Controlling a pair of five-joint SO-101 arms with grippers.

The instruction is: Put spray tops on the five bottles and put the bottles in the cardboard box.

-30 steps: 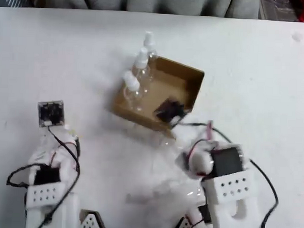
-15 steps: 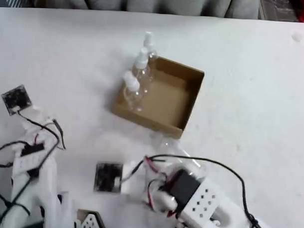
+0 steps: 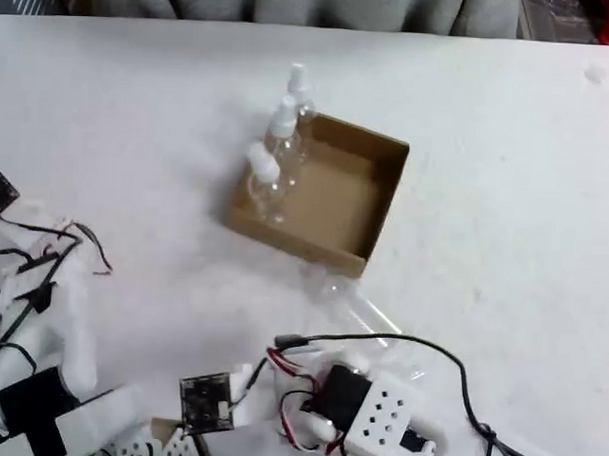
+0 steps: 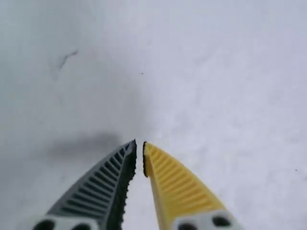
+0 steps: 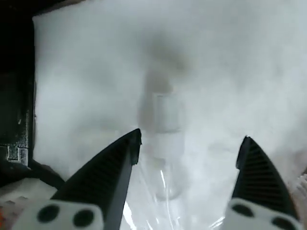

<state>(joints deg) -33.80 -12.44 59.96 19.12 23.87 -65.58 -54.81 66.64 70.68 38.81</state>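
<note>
The cardboard box (image 3: 381, 196) sits open in the middle of the table. Three clear bottles with white spray tops (image 3: 266, 177) (image 3: 282, 127) (image 3: 298, 90) stand in a row along its left wall; I cannot tell if they are inside it. Another clear bottle (image 3: 360, 308) lies on the table just in front of the box. My right gripper (image 5: 189, 143) hangs open above a clear bottle (image 5: 163, 139) lying on the white surface. The left gripper (image 4: 139, 155) is shut with nothing in it, over bare table.
The left arm (image 3: 41, 309) fills the front left corner and the right arm (image 3: 373, 426) the front middle, with loose cables around both. The white table (image 3: 508, 145) stretches wide to the right of and behind the box.
The right arm drew back from the box to the front edge and swung left. The left arm moved left and slightly towards the back.
</note>
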